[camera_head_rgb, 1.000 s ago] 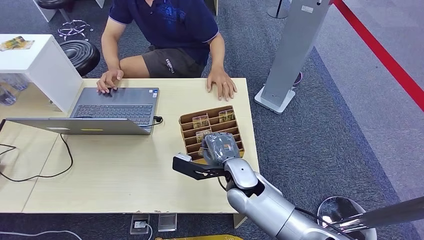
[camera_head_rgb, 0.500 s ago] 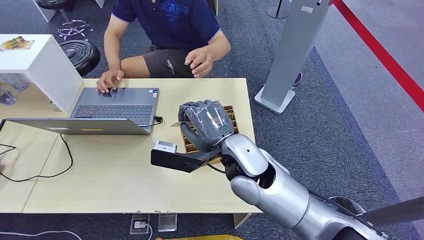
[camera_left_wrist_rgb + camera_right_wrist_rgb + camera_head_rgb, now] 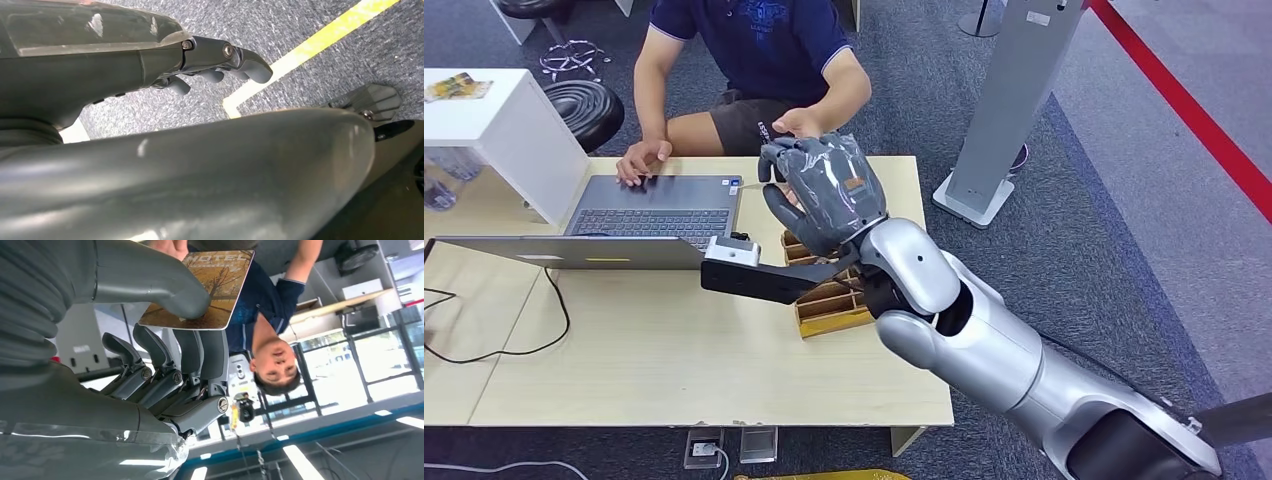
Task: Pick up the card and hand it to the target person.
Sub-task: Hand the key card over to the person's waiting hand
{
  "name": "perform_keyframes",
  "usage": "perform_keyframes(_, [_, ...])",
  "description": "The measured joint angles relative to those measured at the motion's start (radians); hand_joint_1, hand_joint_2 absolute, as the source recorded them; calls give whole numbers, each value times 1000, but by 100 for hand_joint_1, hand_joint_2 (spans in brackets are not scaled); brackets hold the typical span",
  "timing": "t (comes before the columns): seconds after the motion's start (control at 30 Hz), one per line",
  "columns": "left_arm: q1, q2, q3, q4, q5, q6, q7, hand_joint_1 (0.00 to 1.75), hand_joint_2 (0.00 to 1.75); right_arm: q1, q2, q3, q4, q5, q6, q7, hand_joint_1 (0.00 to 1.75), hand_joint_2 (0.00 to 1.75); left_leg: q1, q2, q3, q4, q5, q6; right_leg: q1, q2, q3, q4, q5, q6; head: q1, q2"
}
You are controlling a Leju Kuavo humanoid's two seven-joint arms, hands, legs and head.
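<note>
My right hand [image 3: 824, 190] is raised over the far side of the table [image 3: 674, 350], well above the brown card tray [image 3: 836, 303]. In the right wrist view its thumb [image 3: 150, 282] presses a brown printed card [image 3: 212, 287] against the fingers [image 3: 200, 355]. The person in a dark blue shirt [image 3: 774, 40] sits across the table and stretches one hand [image 3: 799, 122] out, just beyond my hand. Their other hand [image 3: 642, 160] rests by the laptop. My left hand [image 3: 220, 62] hangs over grey carpet, fingers loosely bent and holding nothing.
An open laptop [image 3: 654, 212] with a black cable [image 3: 514, 340] takes up the table's left half. A white box [image 3: 519, 130] stands at the far left. A grey pillar stand [image 3: 1009, 100] and a red floor line [image 3: 1194, 110] lie to the right.
My right hand has lifted from the card tray with the card and swung up toward the person. The person's hand has left the table and reached toward it.
</note>
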Motion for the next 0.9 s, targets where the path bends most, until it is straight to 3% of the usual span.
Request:
perform_keyframes(0.23, [-4, -4, 0, 2, -17, -10, -1, 0, 0, -107, 133, 55, 399, 33, -79, -72, 164, 175, 0, -1, -1, 0, 0, 0, 0, -1, -1, 1, 0, 0, -1, 0])
perform_keyframes(0.43, [-4, -5, 0, 3, -14, -10, 11, 0, 0, -129, 201, 83, 596, 39, -104, -94, 164, 175, 0, -2, -2, 0, 0, 0, 0, -1, -1, 0, 0, 0, 1, 0])
perform_keyframes(0.9, [-2, -7, -1, 5, -3, -13, 4, 0, 0, -165, 246, 122, 771, 65, -114, -66, 164, 175, 0, -1, -1, 0, 1, 0, 0, -1, -1, 0, 0, 0, 0, 0])
